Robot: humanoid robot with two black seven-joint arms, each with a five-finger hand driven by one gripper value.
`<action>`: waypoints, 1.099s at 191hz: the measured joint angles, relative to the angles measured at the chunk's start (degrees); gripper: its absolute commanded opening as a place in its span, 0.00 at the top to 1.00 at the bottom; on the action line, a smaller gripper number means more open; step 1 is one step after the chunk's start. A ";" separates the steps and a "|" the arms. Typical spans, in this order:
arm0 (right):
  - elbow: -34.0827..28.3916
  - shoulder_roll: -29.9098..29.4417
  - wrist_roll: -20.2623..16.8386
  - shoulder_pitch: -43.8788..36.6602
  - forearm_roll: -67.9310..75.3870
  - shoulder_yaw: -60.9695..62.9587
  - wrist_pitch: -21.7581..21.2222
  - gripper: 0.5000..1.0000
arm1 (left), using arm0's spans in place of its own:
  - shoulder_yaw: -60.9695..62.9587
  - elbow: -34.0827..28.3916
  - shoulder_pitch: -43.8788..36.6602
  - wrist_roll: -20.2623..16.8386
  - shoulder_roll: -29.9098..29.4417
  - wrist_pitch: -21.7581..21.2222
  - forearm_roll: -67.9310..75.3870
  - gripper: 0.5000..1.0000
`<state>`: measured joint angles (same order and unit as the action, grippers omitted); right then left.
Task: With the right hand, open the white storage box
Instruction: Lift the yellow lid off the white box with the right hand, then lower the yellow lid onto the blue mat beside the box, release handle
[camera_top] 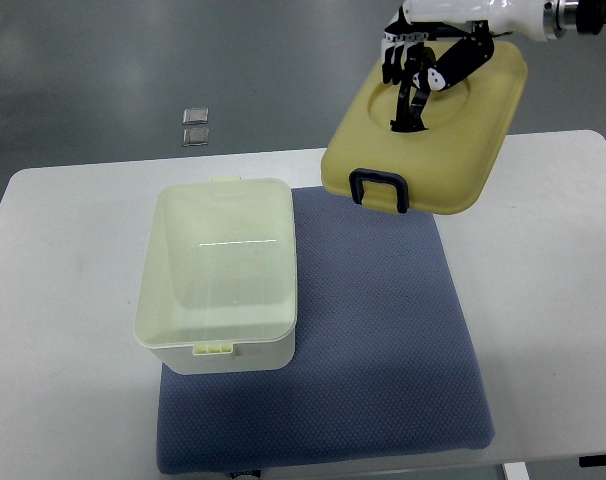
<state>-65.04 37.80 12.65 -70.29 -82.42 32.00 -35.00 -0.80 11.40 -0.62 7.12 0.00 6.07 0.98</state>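
Above the table (pixel 73 250), one right hand (pixel 411 75) grips one yellow lid (pixel 453 150), one open box (pixel 221 275) resting on one blue mat (pixel 383 340).

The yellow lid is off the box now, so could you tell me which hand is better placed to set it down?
Right: the right hand holds the lid above the blue mat; no left arm shows.

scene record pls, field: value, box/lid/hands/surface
box: white storage box, open, resting partly on the mat's left side
lid: yellowish lid with dark handle, lifted off, held right of and behind the box
right hand: right hand gripping lid
left hand: not in view
mat: blue mat on white table
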 measured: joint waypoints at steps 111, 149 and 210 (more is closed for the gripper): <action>0.26 -6.32 0.10 14.01 -10.34 -0.98 0.00 1.00 | 0.00 0.01 0.01 -0.01 0.00 0.00 -0.02 0.00; 0.59 -10.11 0.09 14.25 -11.50 -0.98 0.00 1.00 | -0.05 0.02 0.01 0.00 0.00 0.00 -0.02 0.00; 1.23 -16.11 -0.26 13.87 -11.62 -0.98 2.39 1.00 | 0.00 0.03 0.00 0.00 0.00 0.00 -0.02 0.00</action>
<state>-63.81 21.69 12.39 -56.41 -94.04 31.02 -32.61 -0.80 11.43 -0.63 7.12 0.00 6.07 0.96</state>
